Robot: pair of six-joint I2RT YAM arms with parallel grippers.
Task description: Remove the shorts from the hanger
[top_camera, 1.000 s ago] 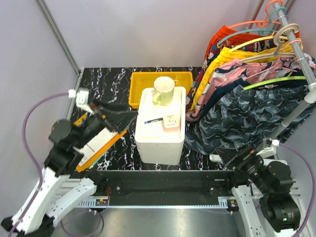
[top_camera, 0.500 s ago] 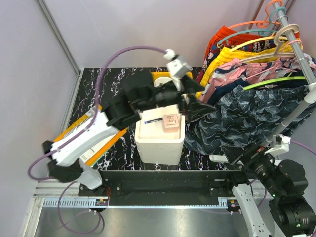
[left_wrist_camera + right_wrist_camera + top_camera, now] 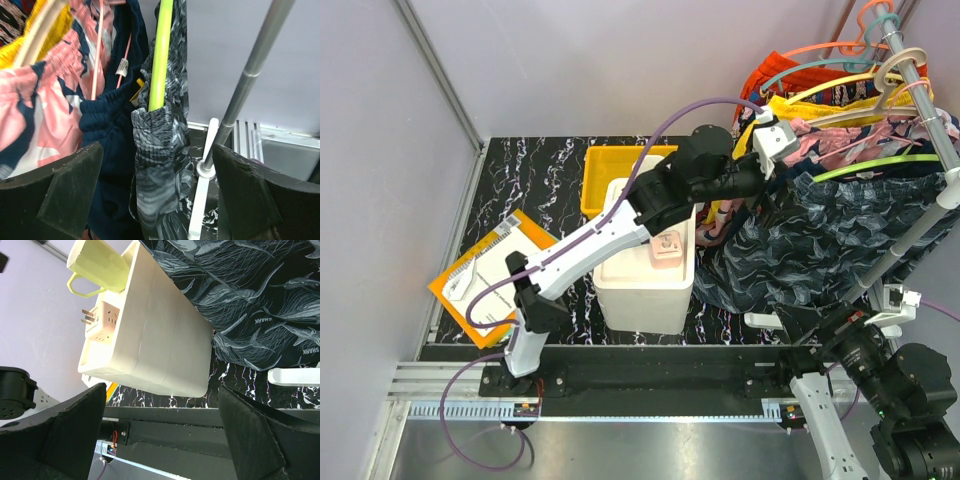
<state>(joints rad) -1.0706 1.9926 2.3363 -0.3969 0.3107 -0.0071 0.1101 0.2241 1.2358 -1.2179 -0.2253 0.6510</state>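
L gripper (image 3: 160,192) spread wide, nothing held, lined up on the marbled shorts (image 3: 161,150), which hang off the green hanger (image 3: 161,50). Navy shorts (image 3: 107,130) touch them on the left. R gripper (image 3: 160,425) also open, high above the table by the rack. Risk imo: closing here pinches hanger w/ cloth, or snags the navy pair, and a pull then tugs the rack pole (image 3: 250,75).

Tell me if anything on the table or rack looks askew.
The orange folder with its paper lies crooked at the table's left edge, seemingly overhanging it. On the rack, the marbled shorts sag low, their hem draping onto the table beside the white box. Nothing looks spilled or damaged.
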